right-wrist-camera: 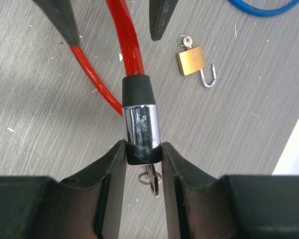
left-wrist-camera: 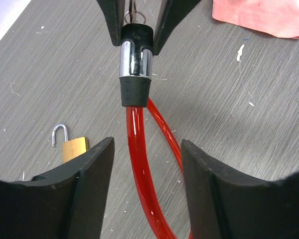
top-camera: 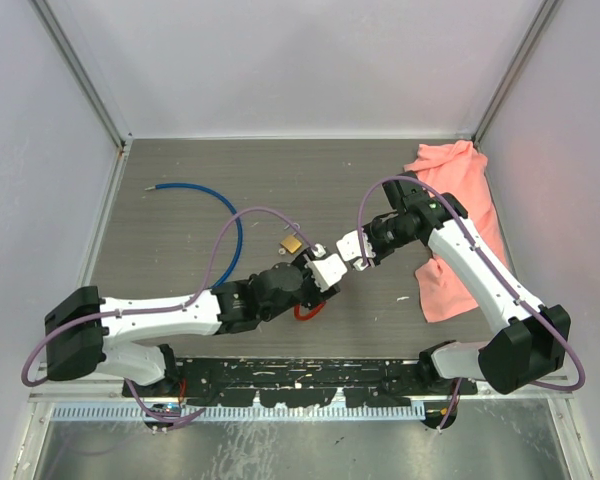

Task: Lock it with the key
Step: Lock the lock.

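Observation:
A red cable lock [left-wrist-camera: 138,159] lies on the grey table with its chrome and black cylinder [right-wrist-camera: 141,119] lifted. My right gripper [right-wrist-camera: 143,149] is shut on the black end cap of the cylinder, where a key [right-wrist-camera: 152,179] with a small ring sticks out between the fingers. My left gripper [left-wrist-camera: 147,144] is open and straddles the red cable just behind the cylinder [left-wrist-camera: 136,59], not touching it. In the top view the two grippers meet nose to nose, left [top-camera: 325,272] and right [top-camera: 358,250].
A brass padlock [right-wrist-camera: 192,60] with open shackle and its own key lies beside the lock, also in the top view [top-camera: 292,244]. A blue cable [top-camera: 215,200] curves at the back left. A pink cloth [top-camera: 460,220] lies at the right under the right arm.

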Motion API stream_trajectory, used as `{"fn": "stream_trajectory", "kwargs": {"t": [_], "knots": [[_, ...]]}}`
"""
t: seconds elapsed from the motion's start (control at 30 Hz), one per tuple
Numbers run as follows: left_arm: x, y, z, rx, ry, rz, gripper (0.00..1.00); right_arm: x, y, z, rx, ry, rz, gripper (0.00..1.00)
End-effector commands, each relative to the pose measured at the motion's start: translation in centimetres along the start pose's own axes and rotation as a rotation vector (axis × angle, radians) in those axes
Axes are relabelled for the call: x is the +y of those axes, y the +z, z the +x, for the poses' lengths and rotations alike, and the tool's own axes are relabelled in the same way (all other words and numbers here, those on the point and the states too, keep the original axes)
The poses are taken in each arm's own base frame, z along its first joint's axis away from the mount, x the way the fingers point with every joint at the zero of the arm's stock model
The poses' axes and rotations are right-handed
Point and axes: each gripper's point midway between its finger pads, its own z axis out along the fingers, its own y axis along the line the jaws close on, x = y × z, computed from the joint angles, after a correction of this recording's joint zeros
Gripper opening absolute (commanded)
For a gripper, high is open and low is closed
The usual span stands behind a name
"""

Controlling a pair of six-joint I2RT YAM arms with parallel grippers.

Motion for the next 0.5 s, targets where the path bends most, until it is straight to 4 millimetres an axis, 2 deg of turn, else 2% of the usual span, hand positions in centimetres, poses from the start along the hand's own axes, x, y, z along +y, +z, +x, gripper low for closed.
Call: {"fn": "stream_trajectory", "kwargs": {"t": [0.0,0.17,0.33,0.47], "knots": [[0.5,0.2,-2.1,-0.099,-0.088,0.021,0.55,0.8,-0.2,-1.1,-0.036,0.045,-0.029,0.02],[0.5,1.0,-1.6,-0.087,-0.116,0.041,0.50,0.6,-0.2,-1.1,-0.038,0.047,-0.028,0.02],[1.0,1.5,-1.5,-0.081,-0.126,0.044,0.34,0.6,-0.3,-1.2,-0.042,0.051,-0.026,0.02],[0.9,2.1,-1.3,-0.043,-0.118,0.073,0.32,0.6,-0.4,-1.3,-0.044,0.055,-0.023,0.02]]}}
